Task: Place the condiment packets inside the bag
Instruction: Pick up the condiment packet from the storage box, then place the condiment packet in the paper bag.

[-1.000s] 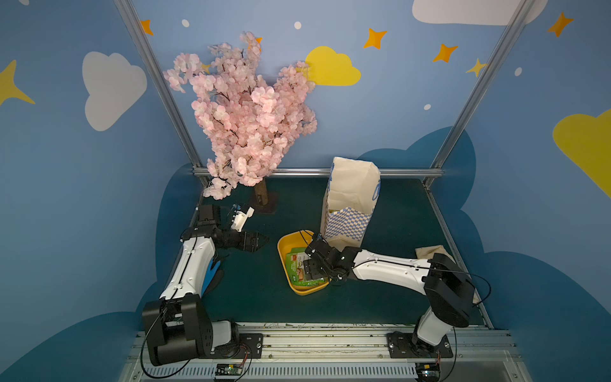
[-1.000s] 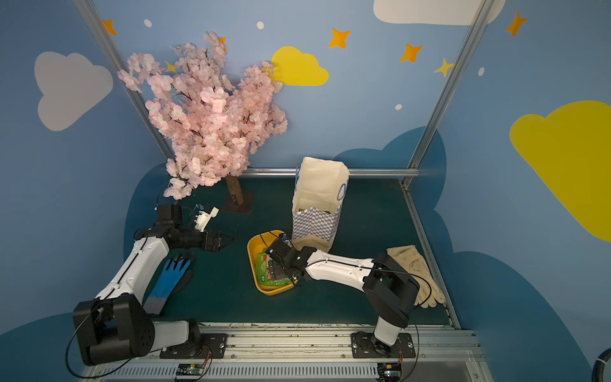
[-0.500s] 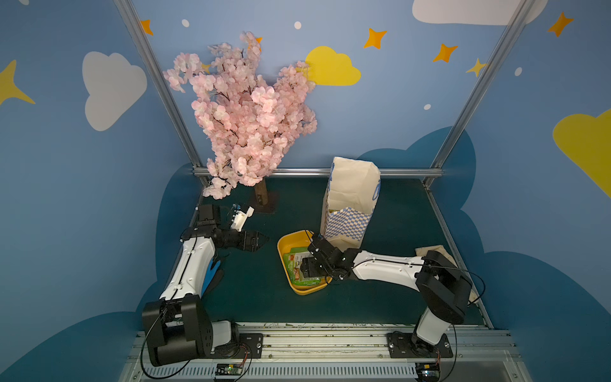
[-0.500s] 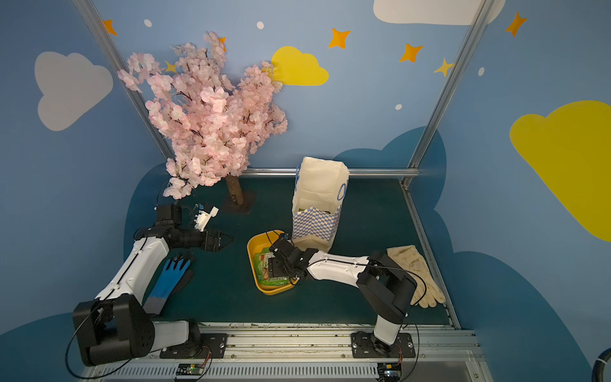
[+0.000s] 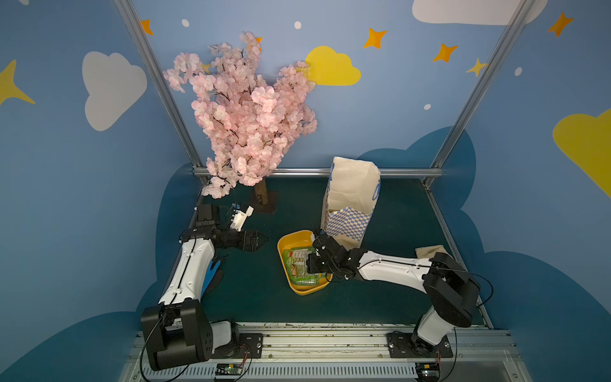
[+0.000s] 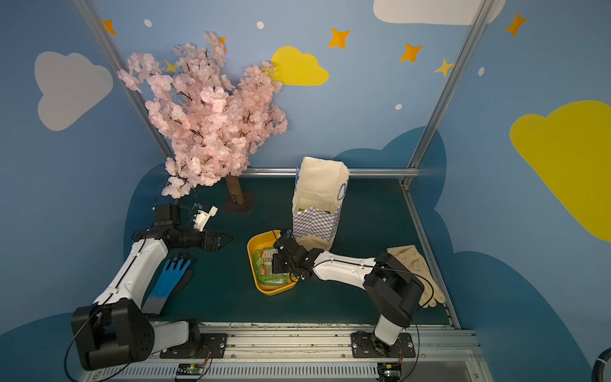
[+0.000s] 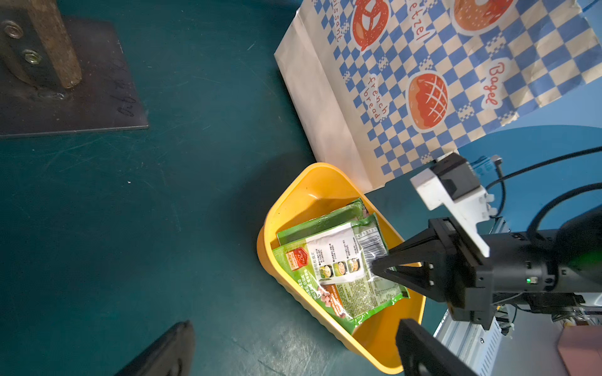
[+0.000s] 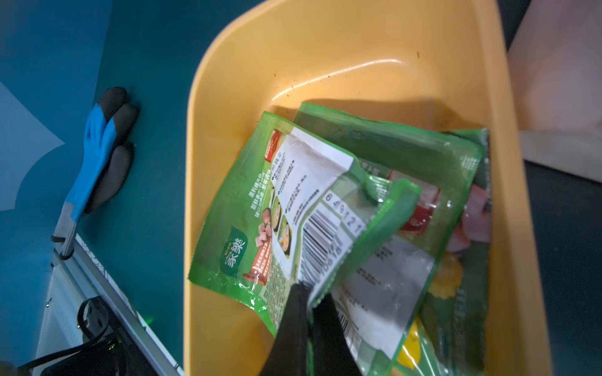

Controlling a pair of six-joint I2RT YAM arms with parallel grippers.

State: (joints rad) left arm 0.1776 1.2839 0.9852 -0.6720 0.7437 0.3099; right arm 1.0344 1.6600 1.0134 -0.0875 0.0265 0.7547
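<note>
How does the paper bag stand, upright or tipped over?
Upright. In both top views the bag stands on its base beside the yellow tray, its mouth open upward.

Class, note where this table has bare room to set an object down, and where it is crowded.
Bare mat lies between the blue glove and the yellow tray, between the tree base and the bag, and behind the beige glove beside the bag. Crowded: the tray, stacked with condiment packets, the right arm's jaws shut on one.
</note>
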